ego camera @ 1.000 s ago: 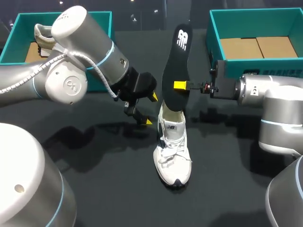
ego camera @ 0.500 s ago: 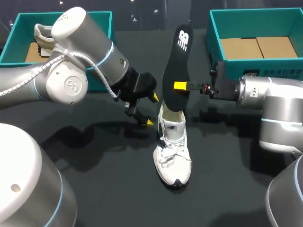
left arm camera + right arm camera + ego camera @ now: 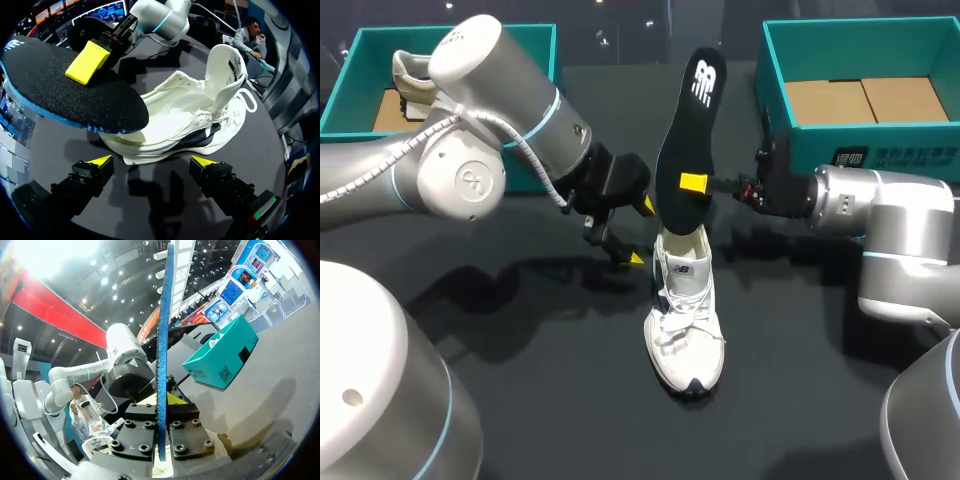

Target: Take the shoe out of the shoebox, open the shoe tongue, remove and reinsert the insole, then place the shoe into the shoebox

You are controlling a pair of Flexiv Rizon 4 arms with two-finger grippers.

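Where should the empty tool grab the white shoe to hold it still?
Probably the side rim of the shoe, next to the laces, coming in from where the left tool is. The tongue stands up, leaving that thin wall free to pinch; the insole hangs over the heel end.

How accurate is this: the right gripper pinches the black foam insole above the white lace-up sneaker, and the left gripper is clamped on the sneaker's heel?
The left gripper is wrong: the left wrist view shows it open, the white lace-up sneaker ahead of it, unclamped. The right gripper does pinch the black foam insole.
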